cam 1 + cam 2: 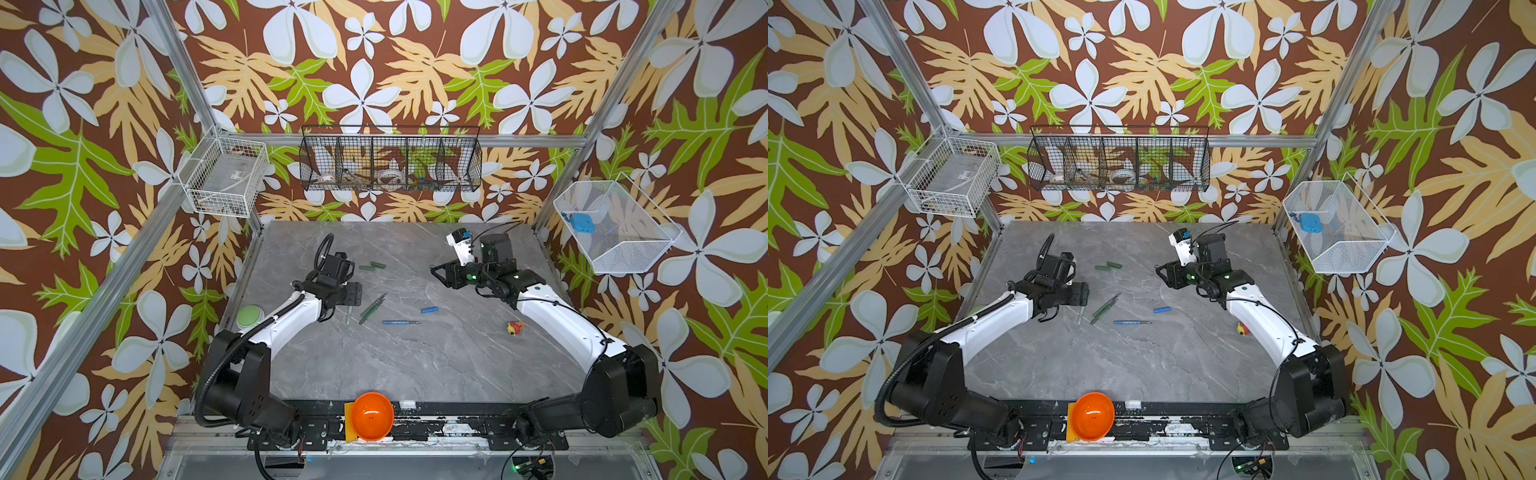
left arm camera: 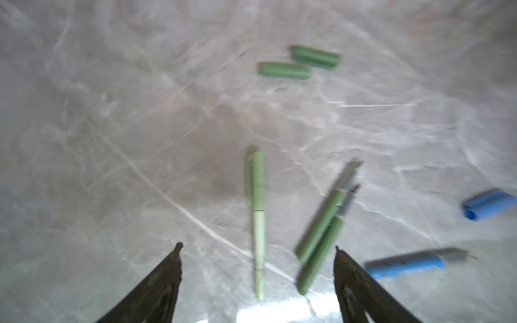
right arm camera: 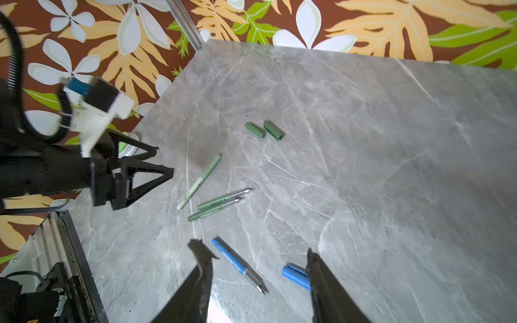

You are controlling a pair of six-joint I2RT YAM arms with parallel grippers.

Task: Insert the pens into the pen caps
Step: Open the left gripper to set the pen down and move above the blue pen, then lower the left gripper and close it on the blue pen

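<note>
The left arm (image 1: 286,318) reaches from the near left corner toward one o'clock. Its wrist is bent so that the left gripper (image 1: 353,293) points to three o'clock over the table (image 1: 415,365), jaws wide apart and holding nothing. In the left wrist view the pale green pen (image 2: 259,243) lies flat on the marble between and below the fingers (image 2: 170,268). The pale green cap (image 2: 256,179) is on its far end and seems seated, though that view is blurred. At about four o'clock of this gripper in both top views, the two dark green pens (image 1: 372,307) lie side by side and touching. They are uncapped, grey tips toward one o'clock, butt ends close to one finger. The two dark green caps (image 1: 372,267) lie on their sides at the gripper's one o'clock, just beside each other. The right arm (image 1: 552,320) stretches from the near right corner toward eleven o'clock, and the right gripper (image 1: 435,271) points to nine o'clock — released, jaws parted, nothing between them. At its six o'clock lies the blue cap (image 1: 429,309), and at seven the bare blue pen (image 1: 400,322), the two apart. A red-and-yellow toy (image 1: 515,327) lies beside the right forearm, and an orange bowl (image 1: 372,415) sits at the near edge.
</note>
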